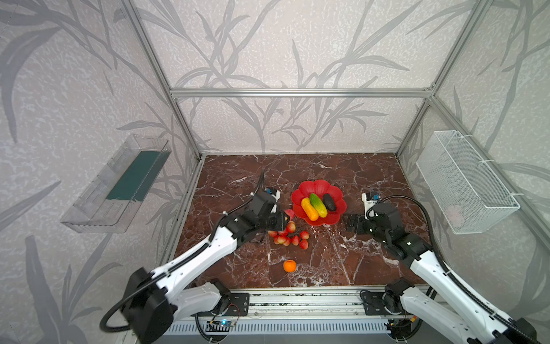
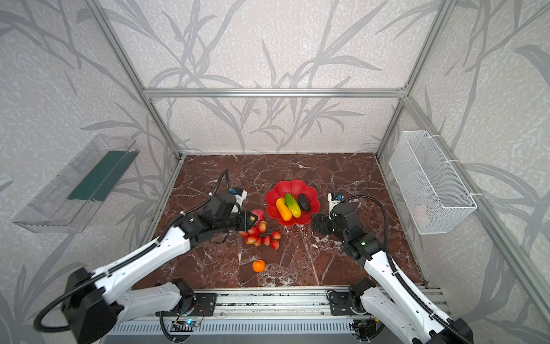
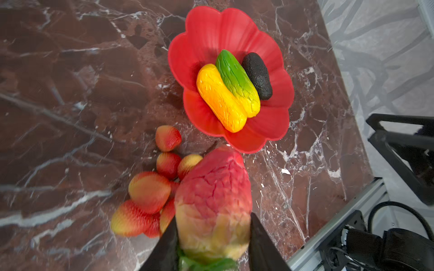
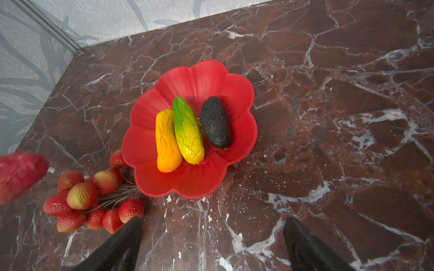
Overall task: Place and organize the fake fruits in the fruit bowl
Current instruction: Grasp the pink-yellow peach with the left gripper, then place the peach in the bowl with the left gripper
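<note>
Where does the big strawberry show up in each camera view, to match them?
Top view: big strawberry at the left gripper's tip, just left of the red bowl.
Top view: big strawberry, same spot.
Left wrist: close up, clamped in the gripper.
Right wrist: blurred at the frame edge, past the berry cluster.
Shared landmark: the red bowl.

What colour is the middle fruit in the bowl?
Green fading to yellow; the middle fruit shows best in the right wrist view.

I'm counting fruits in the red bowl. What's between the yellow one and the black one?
The green-yellow fruit, lying against the yellow fruit and beside the dark avocado, clearest in the right wrist view.
</note>
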You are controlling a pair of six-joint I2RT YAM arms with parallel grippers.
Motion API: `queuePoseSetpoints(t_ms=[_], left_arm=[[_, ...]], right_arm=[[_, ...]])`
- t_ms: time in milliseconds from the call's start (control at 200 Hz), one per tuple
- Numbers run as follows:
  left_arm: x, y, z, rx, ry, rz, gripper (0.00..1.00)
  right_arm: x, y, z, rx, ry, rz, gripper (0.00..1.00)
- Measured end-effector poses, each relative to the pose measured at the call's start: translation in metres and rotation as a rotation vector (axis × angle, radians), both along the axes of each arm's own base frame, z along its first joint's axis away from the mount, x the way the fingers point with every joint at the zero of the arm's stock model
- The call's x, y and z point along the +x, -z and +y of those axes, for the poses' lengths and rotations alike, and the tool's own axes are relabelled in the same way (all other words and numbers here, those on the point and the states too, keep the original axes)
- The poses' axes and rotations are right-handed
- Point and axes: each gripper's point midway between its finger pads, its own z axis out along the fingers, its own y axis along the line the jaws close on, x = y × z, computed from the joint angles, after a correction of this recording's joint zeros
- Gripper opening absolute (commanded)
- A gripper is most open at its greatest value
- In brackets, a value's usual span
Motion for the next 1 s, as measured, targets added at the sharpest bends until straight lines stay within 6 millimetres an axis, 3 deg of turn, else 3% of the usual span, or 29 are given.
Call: queuePoseSetpoints(t_ms=[140, 250, 450, 540, 740, 835, 935, 1005], left_arm=[[0.041, 0.006, -0.037, 0.038, 0.061, 0.001, 0.34], [0.063, 0.02, -0.056, 0.064, 0.08, 0.023, 0.34], [0.076, 0.066, -0.067, 0.121, 0.087, 0.105, 0.36], [0.078, 0.081, -0.071, 0.126, 0.09, 0.137, 0.49], [0.082, 0.08, -0.075, 0.125, 0.081, 0.141, 0.74], [0.083, 0.073, -0.073, 0.122, 0.07, 0.127, 0.77], [0.084, 0.044, -0.066, 0.109, 0.052, 0.062, 0.78], [0.083, 0.006, -0.057, 0.082, 0.026, -0.027, 0.8]], right_arm=[[-0.014, 0.006, -0.005, -0.002, -0.006, 0.014, 0.98], [-0.02, 0.003, -0.007, 0.001, -0.009, 0.011, 0.99], [-0.025, 0.003, -0.007, 0.008, -0.02, 0.016, 0.98], [-0.025, 0.004, -0.007, 0.006, -0.02, 0.021, 0.98], [-0.026, 0.006, -0.007, 0.003, -0.021, 0.028, 0.98], [-0.027, 0.007, -0.007, 0.001, -0.023, 0.035, 0.96], [-0.03, 0.011, -0.004, 0.001, -0.038, 0.055, 0.94], [-0.032, 0.014, 0.001, -0.004, -0.059, 0.072, 0.93]])
